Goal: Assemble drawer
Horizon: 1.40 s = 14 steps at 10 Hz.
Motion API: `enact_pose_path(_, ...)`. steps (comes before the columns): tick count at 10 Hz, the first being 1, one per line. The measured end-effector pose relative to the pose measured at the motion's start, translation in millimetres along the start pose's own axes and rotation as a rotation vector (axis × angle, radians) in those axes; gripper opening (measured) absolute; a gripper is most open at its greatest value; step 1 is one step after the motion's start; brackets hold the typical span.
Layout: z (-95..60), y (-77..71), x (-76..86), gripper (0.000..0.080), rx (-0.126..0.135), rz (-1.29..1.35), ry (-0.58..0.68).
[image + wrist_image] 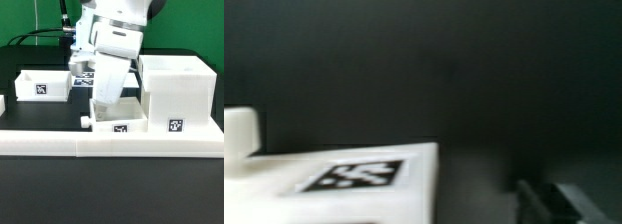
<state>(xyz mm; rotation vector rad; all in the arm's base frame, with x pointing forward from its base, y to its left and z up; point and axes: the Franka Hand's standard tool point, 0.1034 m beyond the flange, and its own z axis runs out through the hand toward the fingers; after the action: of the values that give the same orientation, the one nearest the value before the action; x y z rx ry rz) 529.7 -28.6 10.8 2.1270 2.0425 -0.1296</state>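
Arm [115, 38] low, gripper [104, 98] downward.

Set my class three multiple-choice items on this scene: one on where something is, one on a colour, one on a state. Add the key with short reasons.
1. In the exterior view, the large box stands:
A) on that view's left
B) on that view's right
C) on top of the low box

2. The large box is:
A) white
B) brown
C) blue

3. The low box is:
A) held in the air by the gripper
B) tipped on its side
C) resting flat on the table

Key:
1 B, it fills that view's right side.
2 A, every face that shows is white.
3 C, it sits level on the table, with the gripper's fingertip down inside it.
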Motion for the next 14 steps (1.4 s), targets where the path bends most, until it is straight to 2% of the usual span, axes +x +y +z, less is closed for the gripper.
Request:
enact_pose_path(1, 1.5, -9.3, -13.6, 0.054, 0.003, 0.004, 0.0)
enact_pose_path(2, 3.0, -17.2, -23.6, 0.0615, 0.003, 0.015, 0.003)
enact_pose_path(3, 5.1, -23.2, -30.3, 0.0615, 0.003, 0.023, 0.006)
enact_pose_path(4, 5.3, -22.4, -28.9, 0.0643, 0.003, 0.021, 0.006)
enact_pose_path(8, 7.1, -23.1, -36.3, 0.0649, 0.007, 0.004, 0.006)
enact_pose_path(9, 4.9, -21.6, -40.4, 0.0649, 0.026, -0.074, -0.004)
enact_pose_path(12, 8.1, -18.3, -56.8, 0.0649, 0.04, -0.119, 0.089)
enact_pose_path(13, 10.6, -20.1, -67.7, 0.0649, 0.045, -0.139, 0.117)
enact_pose_path(14, 10.4, -19.3, -69.0, 0.0649, 0.048, -0.127, 0.132)
